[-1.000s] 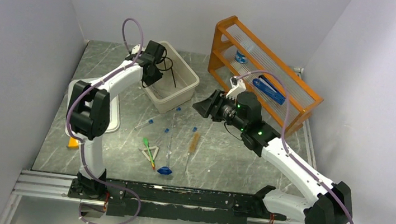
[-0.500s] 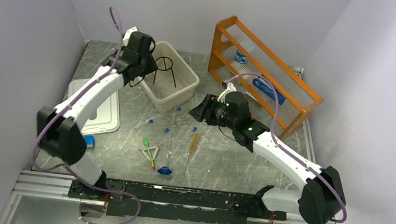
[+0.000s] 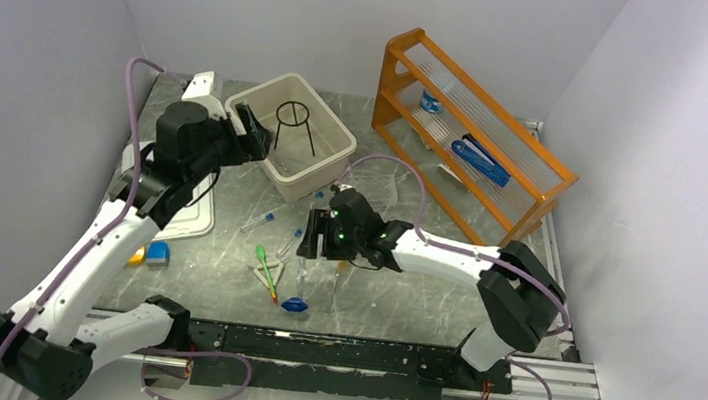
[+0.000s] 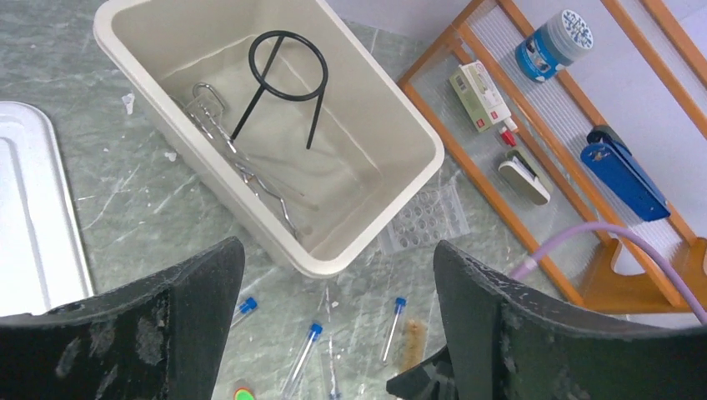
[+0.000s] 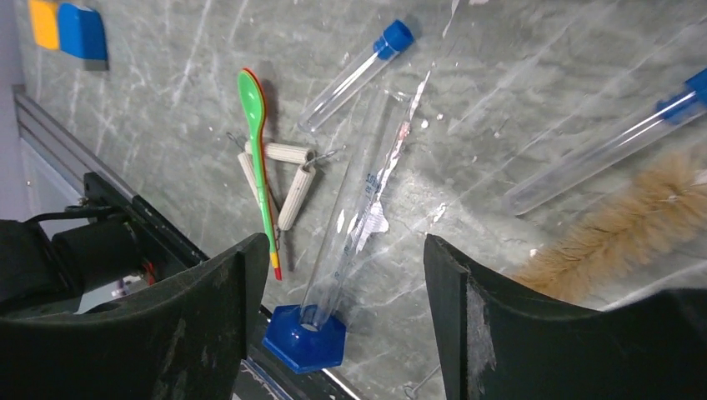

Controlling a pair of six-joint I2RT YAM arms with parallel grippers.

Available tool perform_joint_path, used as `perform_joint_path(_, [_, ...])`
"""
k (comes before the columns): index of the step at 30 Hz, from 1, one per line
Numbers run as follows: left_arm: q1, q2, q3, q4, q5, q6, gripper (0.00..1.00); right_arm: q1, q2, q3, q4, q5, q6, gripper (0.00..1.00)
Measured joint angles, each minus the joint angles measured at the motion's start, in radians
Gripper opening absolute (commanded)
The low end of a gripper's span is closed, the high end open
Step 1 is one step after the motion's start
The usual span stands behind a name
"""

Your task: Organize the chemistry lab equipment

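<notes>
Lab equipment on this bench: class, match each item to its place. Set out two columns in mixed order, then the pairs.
Items:
1 black ring stand
2 measuring cylinder
3 blue-lidded jar

Places:
A on the orange shelf
B inside the beige tub
C lying flat on the table

Pairs: 1-B, 2-C, 3-A

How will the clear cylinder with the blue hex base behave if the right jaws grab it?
The cylinder looks smooth and clear, so probably slippery and breakable. Its hex base should stop it rolling far. Gripped mid-tube, the base end may sag.
</notes>
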Motion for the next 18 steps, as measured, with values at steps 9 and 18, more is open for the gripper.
perform_joint_path(9, [0.0, -0.11, -0.045, -0.026, 0.01, 0.032, 0.93, 0.067, 0.172, 0.1, -0.022, 0.05, 0.109, 0.62])
perform_joint_path(18, [0.0, -0.177, -0.074, -0.082, 0.01, 0.039, 0.93, 0.096, 0.245, 0.149, -0.071, 0.093, 0.166, 0.49])
